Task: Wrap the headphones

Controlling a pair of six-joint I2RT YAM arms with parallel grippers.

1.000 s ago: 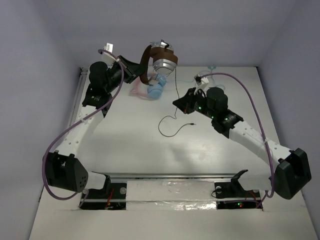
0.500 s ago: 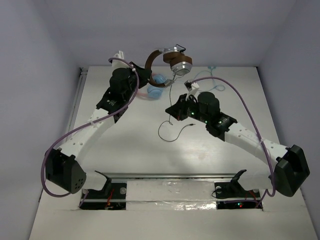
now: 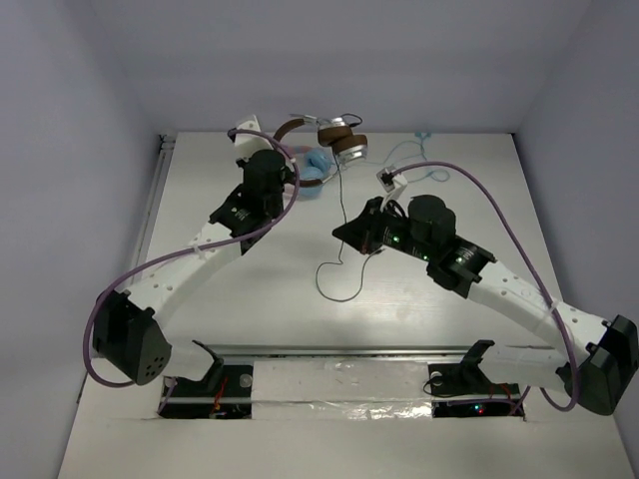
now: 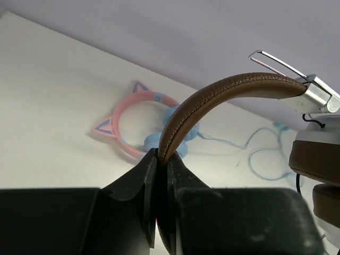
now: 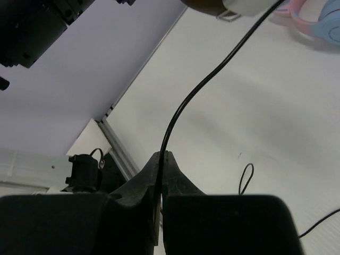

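Room: pale lilac walls (image 3: 90, 80) on three sides of the counter.
Counter (image 3: 250, 299): white and matte, with a strip of silver foil (image 3: 339, 371) along the near edge, behind both end effectors.
Left end effector (image 4: 159, 164): closed tight on the brown headband (image 4: 223, 87), which arches up and to the right out of the jaws.
Right end effector (image 5: 161, 159): pinched shut on the thin black cable (image 5: 204, 79), which climbs from the jaws toward an earcup.
Headphones (image 3: 341, 142): held off the counter, just right of the left end effector and beyond the right one. Lower against the back wall than half a second ago.
Pink and blue headphones (image 4: 133, 119): lying on the counter beyond the left end effector.
Cable slack: loose loop on the counter just beside the right end effector. Sits closer to the near edge than in the earlier frame.
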